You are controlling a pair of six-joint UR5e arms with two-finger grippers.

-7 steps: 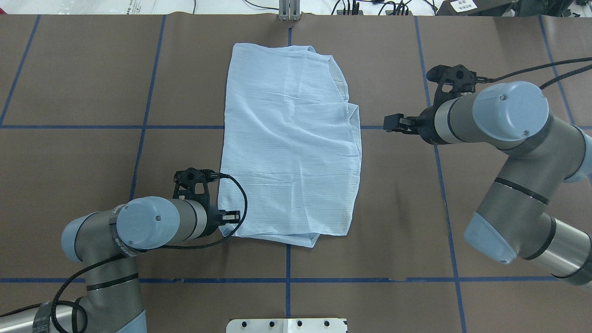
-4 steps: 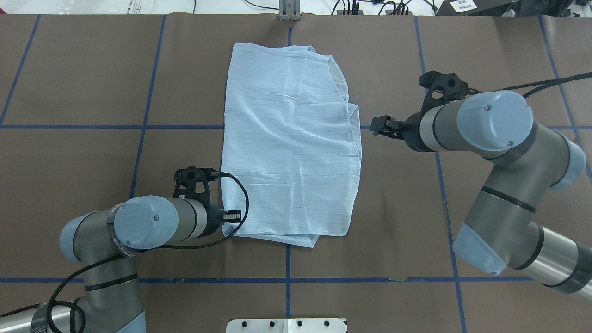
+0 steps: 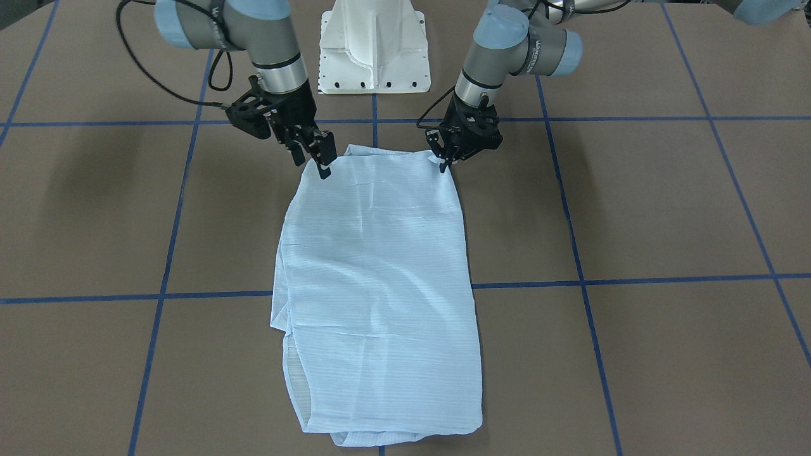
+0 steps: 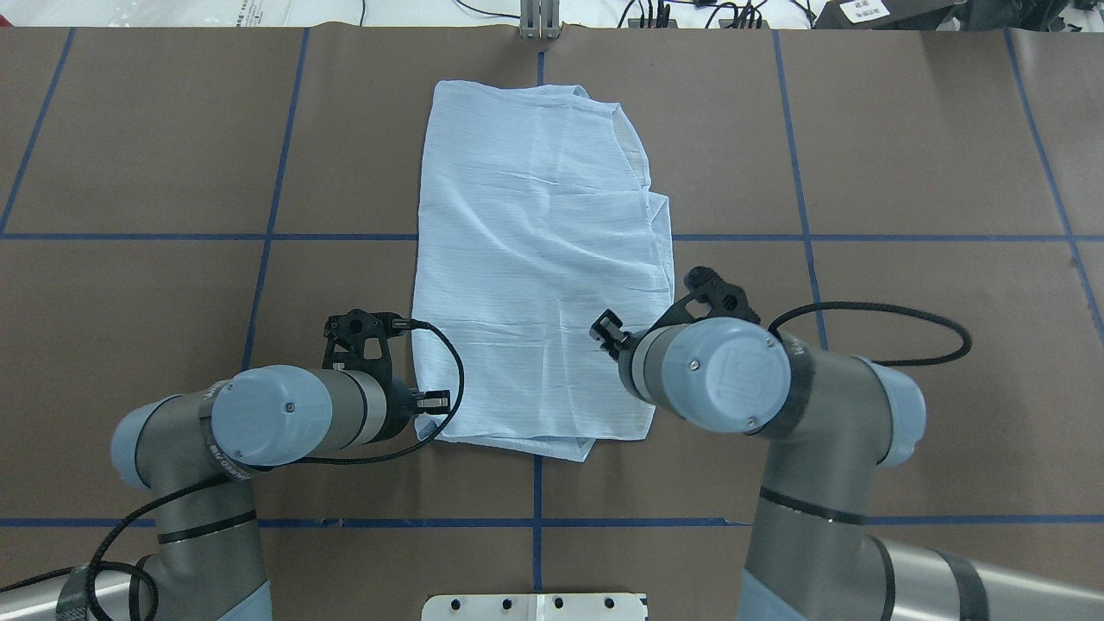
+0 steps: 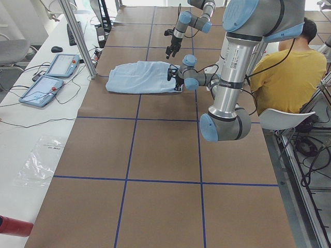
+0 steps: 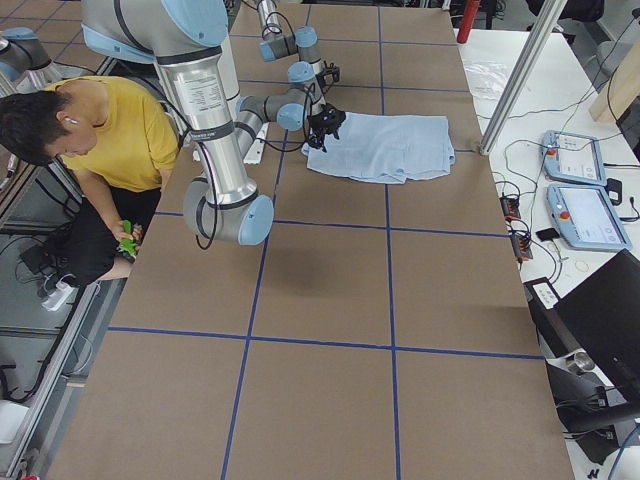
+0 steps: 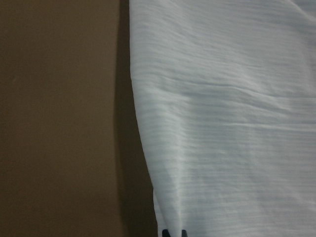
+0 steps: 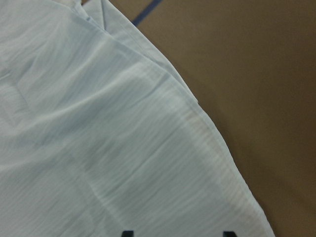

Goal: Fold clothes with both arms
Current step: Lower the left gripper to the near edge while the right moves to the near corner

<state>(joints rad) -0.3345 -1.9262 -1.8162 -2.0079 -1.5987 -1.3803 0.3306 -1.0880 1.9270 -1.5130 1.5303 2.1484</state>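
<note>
Lengthwise, shirt (image 4: 535,259) runs away from the robot, left hand (image 4: 434,400) pinching its near corner, right hand (image 4: 609,330) spread

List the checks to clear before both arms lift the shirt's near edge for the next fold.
1. Left tool clamped on the near corner of the shirt: ok. Its wrist view shows the fingertips almost together at the cloth edge.
2. Right tool placed at the other near corner: not yet, still moving above the cloth.
3. Right tool shut on cloth: not ok. Its jaws stand wide open above the fabric.
4. Left grip holds every layer at that corner: cannot tell.
5. Shirt lies flat ahead of the fold: ok, only light wrinkles.
6. The two tools are well apart and not crossing: ok.
</note>
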